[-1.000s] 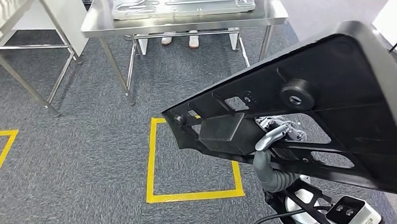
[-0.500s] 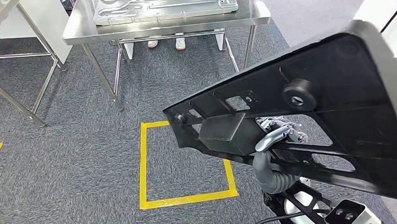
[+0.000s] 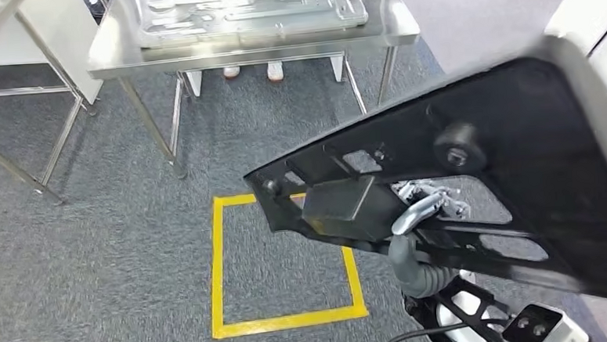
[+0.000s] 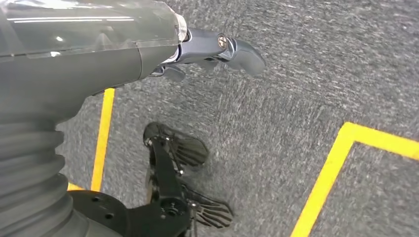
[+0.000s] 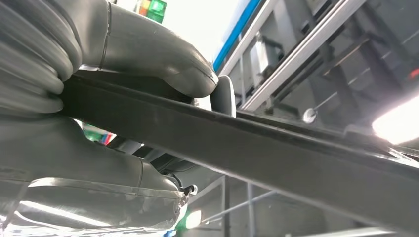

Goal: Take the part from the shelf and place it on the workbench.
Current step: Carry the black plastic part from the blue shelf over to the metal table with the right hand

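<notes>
right hand: clamped on black panel, centre-right of frame | long axis slants toward steel table, upper centre, well apart | left hand: fingers open, holding nothing, over carpet

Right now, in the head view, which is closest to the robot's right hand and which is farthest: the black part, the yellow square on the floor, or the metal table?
1. Black part: held in the right hand.
2. Yellow square: on the carpet, left of the hand.
3. Metal table: farthest, ahead at the top.
</notes>
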